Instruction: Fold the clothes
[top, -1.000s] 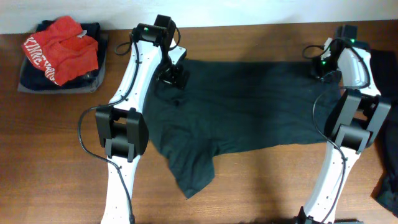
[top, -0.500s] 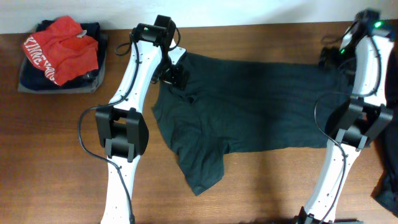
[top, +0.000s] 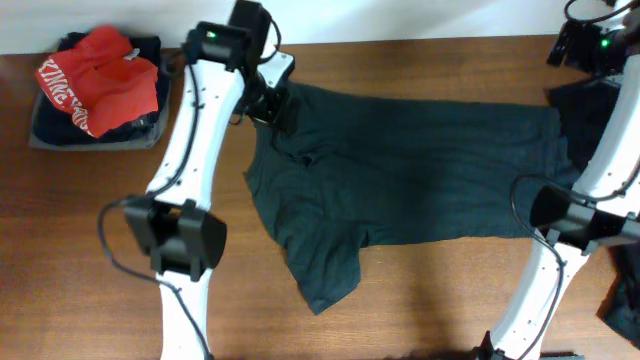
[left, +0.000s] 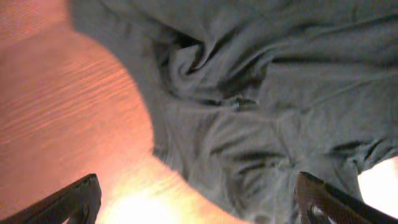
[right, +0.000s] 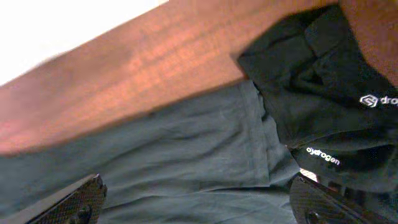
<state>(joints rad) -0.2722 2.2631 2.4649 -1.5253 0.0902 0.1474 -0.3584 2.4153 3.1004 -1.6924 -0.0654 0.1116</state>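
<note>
A plain dark teal-grey T-shirt (top: 420, 170) of the clothes lies spread across the table, one sleeve (top: 320, 270) pointing to the front. My left gripper (top: 270, 105) hovers open over the shirt's back left corner. In the left wrist view its fingers (left: 78, 199) straddle rumpled teal cloth (left: 249, 106) and bare wood, holding nothing. My right gripper (top: 575, 45) is raised at the back right, open and empty. The right wrist view shows the teal shirt's edge (right: 186, 162) below the right gripper (right: 199, 208), beside a black T-shirt with white lettering (right: 323, 93).
A red garment (top: 95, 75) lies on a stack of dark folded clothes (top: 50, 125) at the back left. More black clothes (top: 600, 100) lie at the right edge, with another dark piece (top: 625, 295) at the front right. The table's back edge (top: 400, 42) meets a white wall.
My right gripper has opened, let go of the shirt's right end and risen toward the back right. The left arm has lifted slightly. The shirt has shifted to the right.
</note>
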